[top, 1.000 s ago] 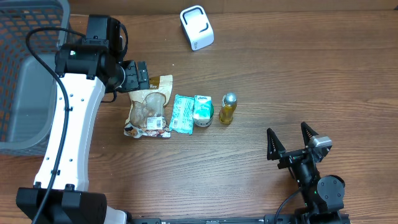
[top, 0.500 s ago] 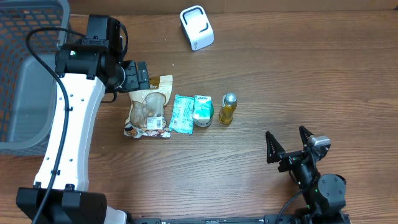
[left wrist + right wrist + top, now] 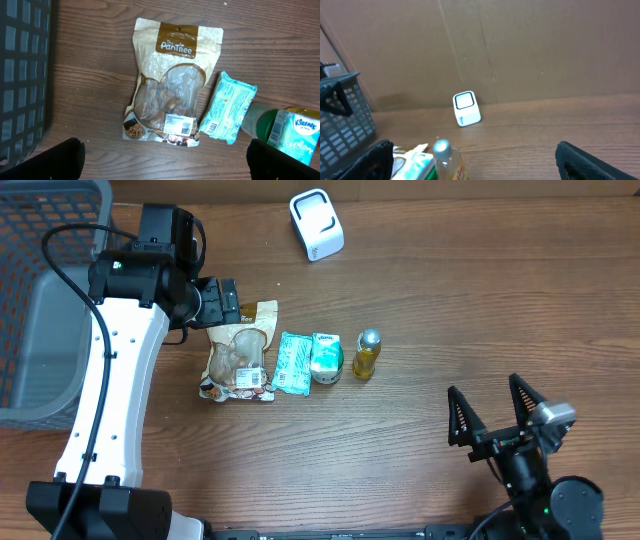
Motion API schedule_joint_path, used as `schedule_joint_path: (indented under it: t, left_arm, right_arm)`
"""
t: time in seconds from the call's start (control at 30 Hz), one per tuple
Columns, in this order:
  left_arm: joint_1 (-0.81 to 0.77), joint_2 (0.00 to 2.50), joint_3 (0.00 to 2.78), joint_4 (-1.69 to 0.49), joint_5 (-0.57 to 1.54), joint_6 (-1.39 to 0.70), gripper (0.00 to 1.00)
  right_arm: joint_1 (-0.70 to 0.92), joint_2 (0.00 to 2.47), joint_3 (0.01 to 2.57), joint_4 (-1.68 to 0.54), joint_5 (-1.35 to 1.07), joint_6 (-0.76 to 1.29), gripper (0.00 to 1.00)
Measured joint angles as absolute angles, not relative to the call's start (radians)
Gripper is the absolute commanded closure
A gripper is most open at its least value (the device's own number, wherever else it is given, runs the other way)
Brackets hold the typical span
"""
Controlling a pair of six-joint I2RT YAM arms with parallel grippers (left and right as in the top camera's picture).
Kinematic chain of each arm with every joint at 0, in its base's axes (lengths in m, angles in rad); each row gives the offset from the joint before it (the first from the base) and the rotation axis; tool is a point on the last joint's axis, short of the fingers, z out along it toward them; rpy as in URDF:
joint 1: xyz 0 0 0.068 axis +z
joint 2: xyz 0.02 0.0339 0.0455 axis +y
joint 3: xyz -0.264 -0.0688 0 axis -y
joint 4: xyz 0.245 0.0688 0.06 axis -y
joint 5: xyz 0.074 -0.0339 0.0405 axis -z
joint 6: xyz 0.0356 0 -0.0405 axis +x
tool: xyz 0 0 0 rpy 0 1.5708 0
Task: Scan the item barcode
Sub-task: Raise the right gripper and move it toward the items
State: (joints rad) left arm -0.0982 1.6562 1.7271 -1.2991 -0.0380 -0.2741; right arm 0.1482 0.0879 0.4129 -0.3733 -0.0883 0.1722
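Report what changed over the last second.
The right pincer shifted to the robot's right and rose, jaws open and holding nothing. Nothing was taken hold of or let go. The left pincer stayed open above the snack pouch. The teal packet, bottle and white scanner did not move.

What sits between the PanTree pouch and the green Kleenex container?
A teal tissue pack, lying flat; overhead and left wrist views both show it.
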Motion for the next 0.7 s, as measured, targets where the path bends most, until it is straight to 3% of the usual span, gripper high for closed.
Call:
schedule_joint_path:
  t: [0.7]
  left_arm:
    - [-0.098, 1.656, 1.724, -1.3, -0.038, -0.274, 0.01]
  right_arm:
    - [0.148, 0.897, 1.142, -1.034, -0.21, 0.211, 0.0]
